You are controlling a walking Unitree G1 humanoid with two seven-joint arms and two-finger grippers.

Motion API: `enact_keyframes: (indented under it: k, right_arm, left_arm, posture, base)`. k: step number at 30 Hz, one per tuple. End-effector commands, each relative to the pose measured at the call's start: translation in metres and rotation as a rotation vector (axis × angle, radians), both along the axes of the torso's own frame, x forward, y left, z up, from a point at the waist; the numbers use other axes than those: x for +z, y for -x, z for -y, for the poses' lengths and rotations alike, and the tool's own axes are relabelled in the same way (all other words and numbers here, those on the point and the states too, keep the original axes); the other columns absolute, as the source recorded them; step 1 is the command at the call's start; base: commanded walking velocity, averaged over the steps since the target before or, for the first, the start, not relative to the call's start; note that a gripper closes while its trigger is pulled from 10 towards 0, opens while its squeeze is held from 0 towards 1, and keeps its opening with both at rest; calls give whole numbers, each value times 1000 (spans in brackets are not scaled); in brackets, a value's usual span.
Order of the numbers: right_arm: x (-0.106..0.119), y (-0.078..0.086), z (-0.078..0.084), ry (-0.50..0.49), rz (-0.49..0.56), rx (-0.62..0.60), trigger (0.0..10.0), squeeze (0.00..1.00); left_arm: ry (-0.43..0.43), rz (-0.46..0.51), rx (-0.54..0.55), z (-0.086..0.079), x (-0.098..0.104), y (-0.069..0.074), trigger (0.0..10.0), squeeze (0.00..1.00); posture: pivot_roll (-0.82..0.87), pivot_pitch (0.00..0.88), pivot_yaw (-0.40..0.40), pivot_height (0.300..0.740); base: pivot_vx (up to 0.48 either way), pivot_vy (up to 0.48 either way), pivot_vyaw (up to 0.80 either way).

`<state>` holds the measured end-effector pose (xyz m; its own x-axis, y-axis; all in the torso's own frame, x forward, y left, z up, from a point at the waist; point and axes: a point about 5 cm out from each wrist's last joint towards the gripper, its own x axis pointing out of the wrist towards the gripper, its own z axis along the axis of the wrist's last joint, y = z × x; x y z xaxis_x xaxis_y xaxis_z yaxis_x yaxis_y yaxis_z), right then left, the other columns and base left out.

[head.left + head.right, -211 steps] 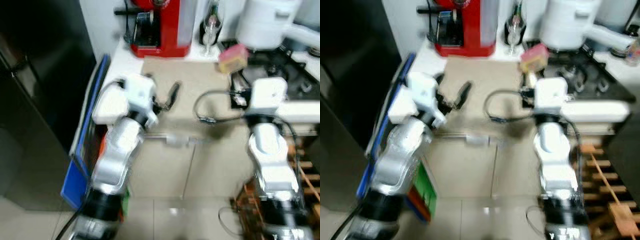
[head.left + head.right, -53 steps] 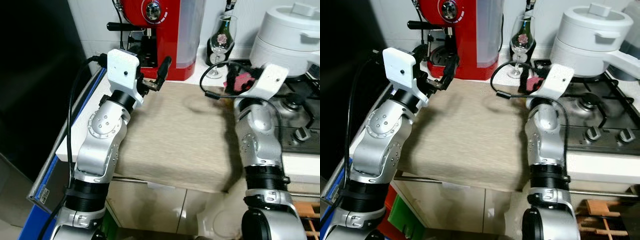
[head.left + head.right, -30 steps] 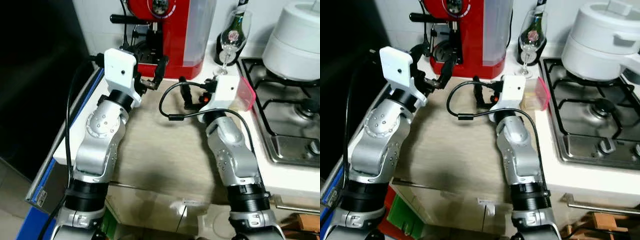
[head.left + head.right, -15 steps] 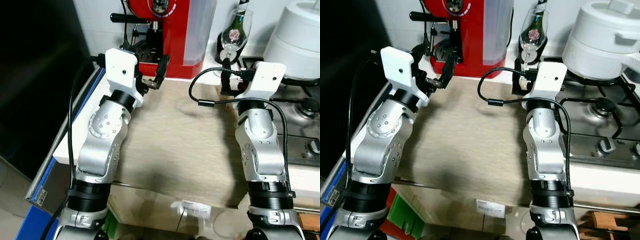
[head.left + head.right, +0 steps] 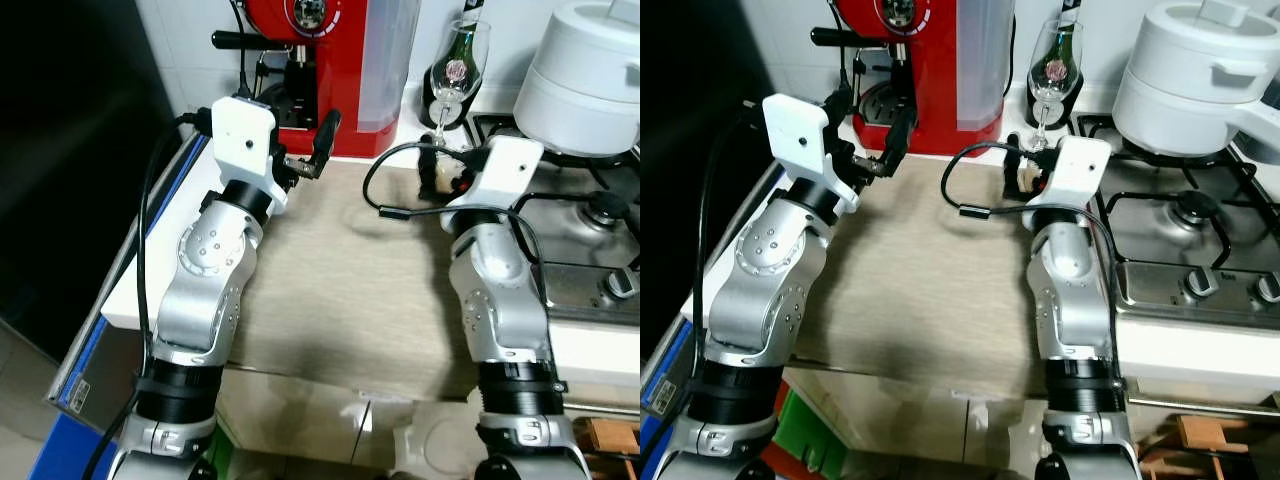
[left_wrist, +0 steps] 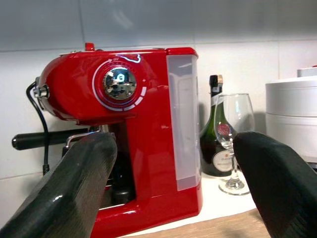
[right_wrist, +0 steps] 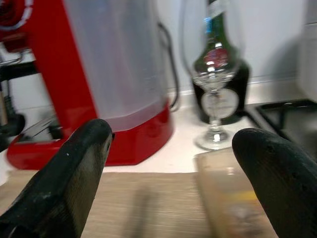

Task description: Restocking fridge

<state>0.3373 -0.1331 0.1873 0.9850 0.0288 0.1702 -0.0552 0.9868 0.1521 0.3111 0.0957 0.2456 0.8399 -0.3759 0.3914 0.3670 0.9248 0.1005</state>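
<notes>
Half a second ago the right arm's white wrist block stood close to the hob (image 5: pixel 590 235). It now sits a little further in over the bench (image 5: pixel 340 280), though the head camera has also tilted slightly, so part of that shift belongs to the view. The left arm holds the pose it had before. Its left end effector (image 5: pixel 310 150) is raised in front of the red coffee machine (image 5: pixel 335 60) with its two black fingers spread wide and nothing between them. The right end effector (image 7: pixel 171 163) hovers low over the back of the bench, also spread wide and touching nothing. The head views show only a cream scrap of the food box (image 5: pixel 440 178), tucked ahead of the right wrist just below the wine glass (image 5: pixel 455 70). The right wrist view shows it more fully, as a pale translucent box (image 7: pixel 230 198) lying flat on the bench between the two fingers, nearer one of them and clear of both. There its long side seems to run away from the camera toward the glass and the dark bottle (image 7: pixel 218 64), but the blur hides its lid and far end. The left wrist view takes in the coffee machine, bottle and glass. The white cooker pot (image 5: pixel 585 80) stands on the hob, well apart from both arms.
</notes>
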Motion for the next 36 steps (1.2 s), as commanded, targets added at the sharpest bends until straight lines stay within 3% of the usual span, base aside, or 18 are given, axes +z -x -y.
enact_keyframes:
  k: [1, 22, 31, 36]
  right_arm:
    - [8, -2, -9, -1, 20, 46, 10000, 0]
    - [-41, -3, -20, -190, -253, 145, 10000, 0]
    - [-42, 1, -27, -145, -254, 179, 10000, 0]
    - [-16, 5, -27, -47, -104, 195, 10000, 0]
  left_arm:
    - [-3, 2, 4, -1, 4, -3, 10000, 0]
    - [-6, 5, 9, -3, 5, -4, 10000, 0]
    - [-2, 4, 13, -3, 5, -3, 10000, 0]
    - [0, 7, 17, -4, 5, -3, 10000, 0]
  posture:
    - [-54, 0, 48, 740]
    - [-49, 0, 49, 740]
    - [-50, 0, 41, 740]
    - [-49, 0, 38, 740]
  base:
    - [0, 0, 0]
    - [0, 0, 0]
    - [0, 0, 0]
    - [0, 0, 0]
